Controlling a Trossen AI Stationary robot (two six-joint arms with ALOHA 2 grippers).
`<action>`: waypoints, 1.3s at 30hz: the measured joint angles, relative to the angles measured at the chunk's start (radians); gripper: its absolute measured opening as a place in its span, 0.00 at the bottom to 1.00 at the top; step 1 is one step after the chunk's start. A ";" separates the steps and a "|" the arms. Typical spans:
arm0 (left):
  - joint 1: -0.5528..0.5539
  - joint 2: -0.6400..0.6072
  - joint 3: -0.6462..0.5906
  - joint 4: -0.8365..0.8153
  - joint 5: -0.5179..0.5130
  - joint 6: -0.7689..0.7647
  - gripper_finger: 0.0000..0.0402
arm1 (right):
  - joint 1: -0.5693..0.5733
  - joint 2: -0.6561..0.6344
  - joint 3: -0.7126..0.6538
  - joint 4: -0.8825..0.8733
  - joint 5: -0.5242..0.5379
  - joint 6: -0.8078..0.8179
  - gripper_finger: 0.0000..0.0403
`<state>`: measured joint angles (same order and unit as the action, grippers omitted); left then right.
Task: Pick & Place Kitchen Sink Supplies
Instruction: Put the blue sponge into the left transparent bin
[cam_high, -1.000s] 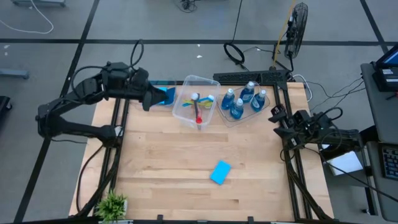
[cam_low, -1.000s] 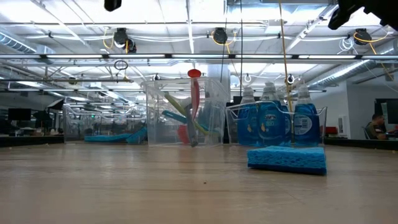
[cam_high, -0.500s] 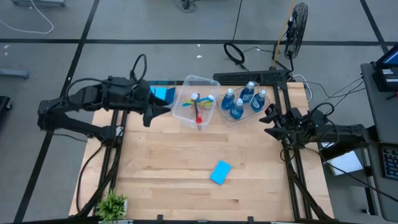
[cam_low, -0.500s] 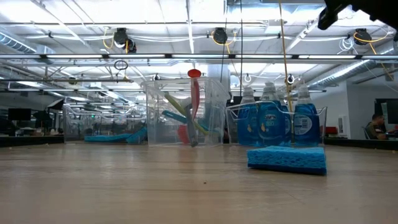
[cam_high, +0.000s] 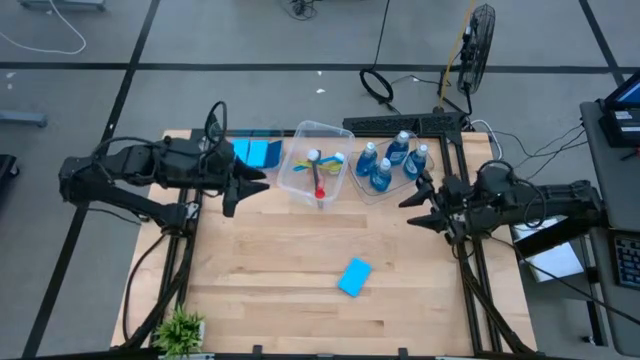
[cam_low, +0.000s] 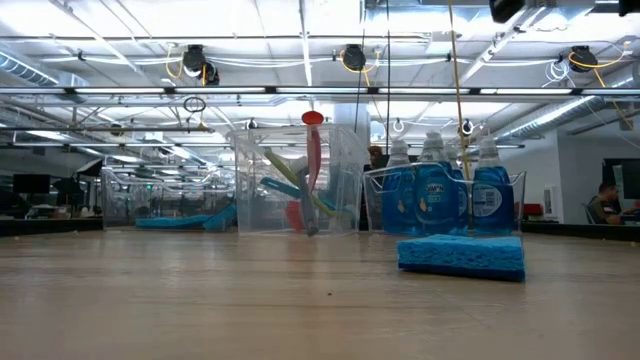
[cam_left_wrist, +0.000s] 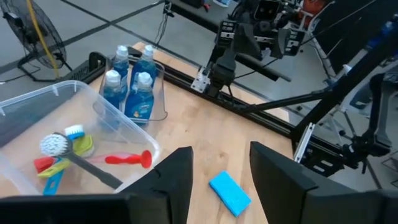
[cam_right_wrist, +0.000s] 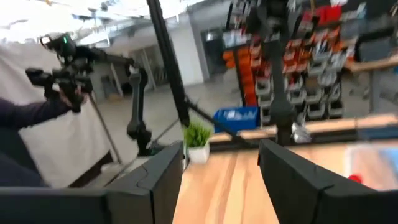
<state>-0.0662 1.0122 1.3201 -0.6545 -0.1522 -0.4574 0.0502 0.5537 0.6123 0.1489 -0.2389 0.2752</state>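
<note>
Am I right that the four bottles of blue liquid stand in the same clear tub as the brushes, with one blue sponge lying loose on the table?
Not quite: the high view shows the bottles in their own tub, beside the brushes' tub. One sponge does lie loose on the table.

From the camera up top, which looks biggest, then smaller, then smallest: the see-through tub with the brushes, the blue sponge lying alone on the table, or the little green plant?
1. Clear plastic tub of brushes
2. Unsure: small green potted plant and flat bright-blue sponge look alike.
</note>
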 joint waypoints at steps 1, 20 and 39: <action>-0.013 -0.001 0.000 -0.003 -0.015 -0.001 0.39 | 0.011 0.020 0.019 -0.026 0.000 0.000 0.49; -0.208 -0.009 -0.001 -0.101 -0.219 -0.037 0.40 | 0.208 0.325 0.160 -0.132 0.087 0.105 0.49; -0.422 -0.217 -0.258 -0.072 -0.396 -0.188 0.41 | 0.285 0.658 0.466 -0.545 0.210 0.384 0.49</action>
<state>-0.4886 0.7954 1.0621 -0.7269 -0.5483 -0.6456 0.3347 1.2113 1.0787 -0.3961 -0.0288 0.6591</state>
